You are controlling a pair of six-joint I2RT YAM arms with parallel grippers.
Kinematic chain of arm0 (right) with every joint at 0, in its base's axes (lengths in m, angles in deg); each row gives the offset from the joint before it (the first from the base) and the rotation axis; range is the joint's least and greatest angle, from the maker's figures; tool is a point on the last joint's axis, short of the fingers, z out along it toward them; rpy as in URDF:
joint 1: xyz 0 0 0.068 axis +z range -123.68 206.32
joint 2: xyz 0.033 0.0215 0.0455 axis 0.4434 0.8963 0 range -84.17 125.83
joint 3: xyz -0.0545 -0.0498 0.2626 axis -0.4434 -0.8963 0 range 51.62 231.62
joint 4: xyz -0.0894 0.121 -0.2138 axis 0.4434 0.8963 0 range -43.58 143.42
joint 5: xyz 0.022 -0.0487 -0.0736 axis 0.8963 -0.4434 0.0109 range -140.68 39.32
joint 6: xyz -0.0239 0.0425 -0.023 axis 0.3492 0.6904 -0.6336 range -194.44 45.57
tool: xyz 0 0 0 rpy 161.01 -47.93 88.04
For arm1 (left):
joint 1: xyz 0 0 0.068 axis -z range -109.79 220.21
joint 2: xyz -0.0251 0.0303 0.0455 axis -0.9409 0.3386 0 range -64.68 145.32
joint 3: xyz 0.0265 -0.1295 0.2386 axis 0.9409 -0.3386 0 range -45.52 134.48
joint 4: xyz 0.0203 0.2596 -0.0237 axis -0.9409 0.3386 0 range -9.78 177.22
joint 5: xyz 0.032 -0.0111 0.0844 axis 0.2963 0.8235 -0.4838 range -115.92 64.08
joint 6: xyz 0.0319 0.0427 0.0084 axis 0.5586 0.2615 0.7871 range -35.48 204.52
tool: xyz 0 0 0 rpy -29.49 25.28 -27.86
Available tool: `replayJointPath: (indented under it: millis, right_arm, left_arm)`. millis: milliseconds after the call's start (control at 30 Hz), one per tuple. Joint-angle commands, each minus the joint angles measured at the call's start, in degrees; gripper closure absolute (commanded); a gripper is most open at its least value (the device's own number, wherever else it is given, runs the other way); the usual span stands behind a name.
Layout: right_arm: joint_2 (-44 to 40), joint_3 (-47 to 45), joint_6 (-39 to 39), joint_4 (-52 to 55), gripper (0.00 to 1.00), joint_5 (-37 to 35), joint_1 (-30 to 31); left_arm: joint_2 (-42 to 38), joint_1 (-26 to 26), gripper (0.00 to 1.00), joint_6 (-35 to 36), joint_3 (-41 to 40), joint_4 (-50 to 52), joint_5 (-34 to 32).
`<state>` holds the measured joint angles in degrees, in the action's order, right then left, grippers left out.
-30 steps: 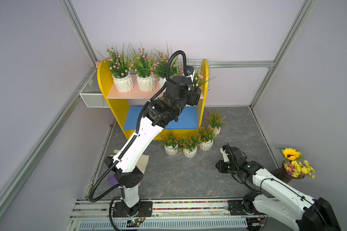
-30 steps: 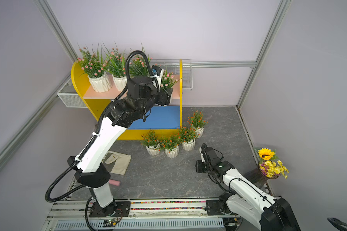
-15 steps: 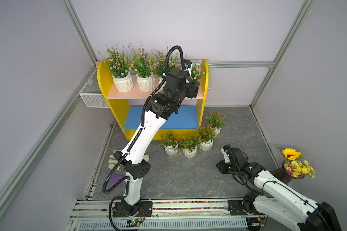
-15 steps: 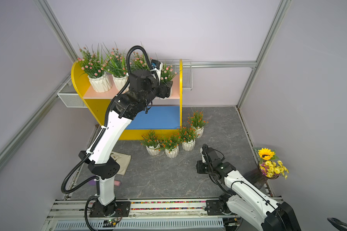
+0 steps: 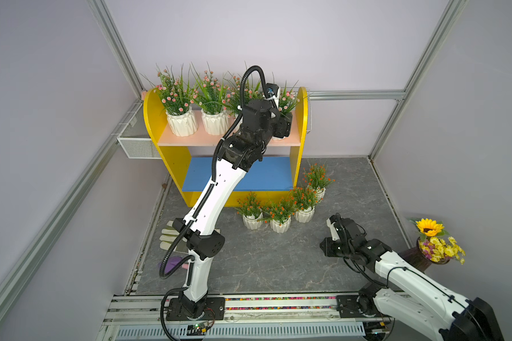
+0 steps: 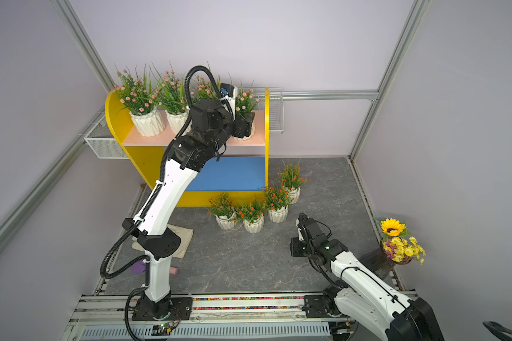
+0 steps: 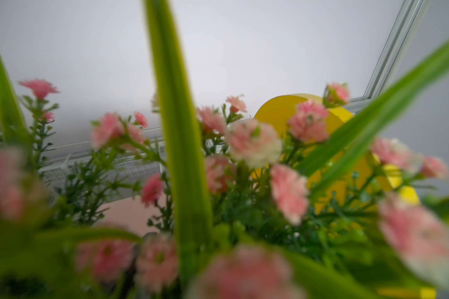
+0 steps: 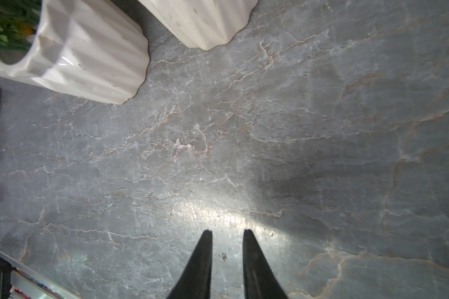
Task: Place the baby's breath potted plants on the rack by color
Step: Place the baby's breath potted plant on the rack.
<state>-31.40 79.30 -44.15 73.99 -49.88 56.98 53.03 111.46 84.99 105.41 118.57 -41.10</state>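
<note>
The yellow rack (image 5: 151, 118) stands at the back, with a pink upper board (image 5: 189, 140) and a blue lower board (image 5: 266, 174). Three pink baby's breath potted plants (image 5: 181, 124) stand on the pink board, one partly behind my arm. My left gripper (image 5: 282, 130) is shut on a fourth pink plant (image 5: 287, 99) at that board's right end. Its blurred blossoms (image 7: 254, 145) fill the left wrist view and hide the jaws. Several orange-red plants (image 5: 280, 224) stand on the floor before the rack. My right gripper (image 8: 227, 231) hovers open and empty over the floor, near two pots (image 8: 88, 67).
A sunflower bouquet in a dark vase (image 5: 435, 245) stands at the right wall. White wire baskets hang left (image 5: 136, 144) and right (image 6: 274, 112) of the rack. A glove (image 5: 172, 237) and a purple object (image 5: 172, 262) lie by my left arm's base.
My left arm has stretched up and back, carrying the pink plant over the right end of the upper board. The right arm has stayed still.
</note>
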Motion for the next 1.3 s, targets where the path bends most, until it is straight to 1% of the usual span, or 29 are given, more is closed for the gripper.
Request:
replayJointPath:
  millis: [0, 100, 133, 200, 233, 300, 833, 1267]
  right_arm:
    - [-0.07, -0.44, 1.36, 0.63, 0.75, -1.24, 0.46]
    - [-0.46, -0.60, 1.36, 0.81, 0.75, -1.31, 0.46]
    - [-0.61, -0.61, 1.31, 0.86, 0.75, -1.46, 0.46]
    - [-0.74, -0.61, 1.35, 1.03, 0.75, -1.57, 0.46]
    - [-0.81, -0.63, 1.36, 1.07, 0.75, -1.56, 0.46]
    - [-0.92, -0.61, 1.43, 1.15, 0.75, -1.59, 0.47]
    - [-1.08, -0.61, 1.53, 1.26, 0.75, -1.83, 0.46]
    - [-0.57, -0.61, 1.28, 0.62, 0.74, -1.82, 0.46]
  left_arm:
    - [1.47, -0.24, 0.62, -0.47, 2.00, -3.07, 1.07]
    - [2.08, -0.30, 0.55, -0.30, 2.03, -3.52, 1.54]
    - [2.28, -0.27, 0.49, -0.46, 2.13, -3.54, 1.64]
    - [2.55, -0.30, 0.34, -0.47, 2.18, -3.61, 1.99]
    - [2.78, -0.30, 0.28, -0.47, 2.21, -3.70, 1.77]
    - [3.00, -0.30, 0.24, -0.25, 2.25, -3.80, 1.73]
    - [4.28, -0.30, 0.07, 0.96, 2.21, -4.22, 1.53]
    - [2.72, -0.23, 0.05, 1.39, 1.85, -4.08, 1.73]
